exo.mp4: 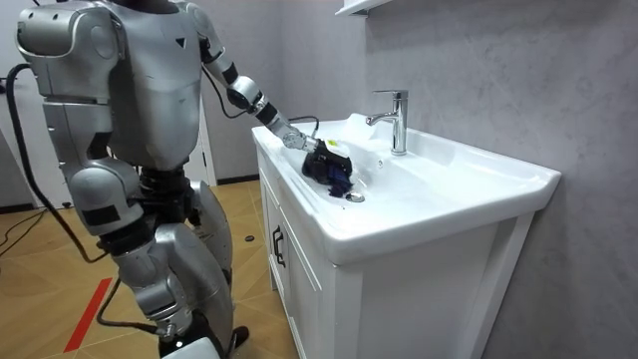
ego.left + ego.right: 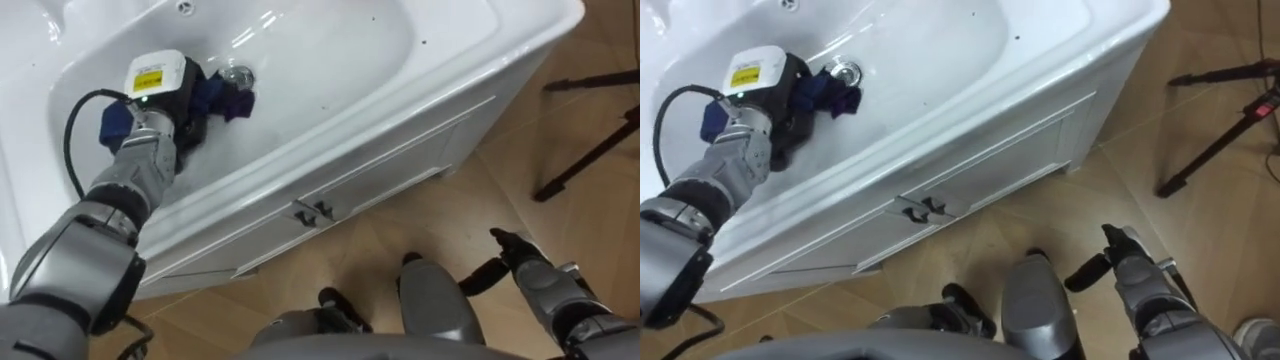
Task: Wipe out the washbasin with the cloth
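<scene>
Dark blue cloth [image 2: 228, 98], white basin [image 2: 330, 50] and cabinet [image 2: 400, 150], light brown wooden floor [image 2: 430, 225].

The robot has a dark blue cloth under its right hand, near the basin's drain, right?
No, it is the left hand on the dark blue cloth near the drain of the basin; the left eye view shows it.

One basin [image 2: 330, 60], one blue cloth [image 2: 226, 100], one tap [image 1: 395, 118], two cabinet handles [image 2: 313, 211].
</scene>
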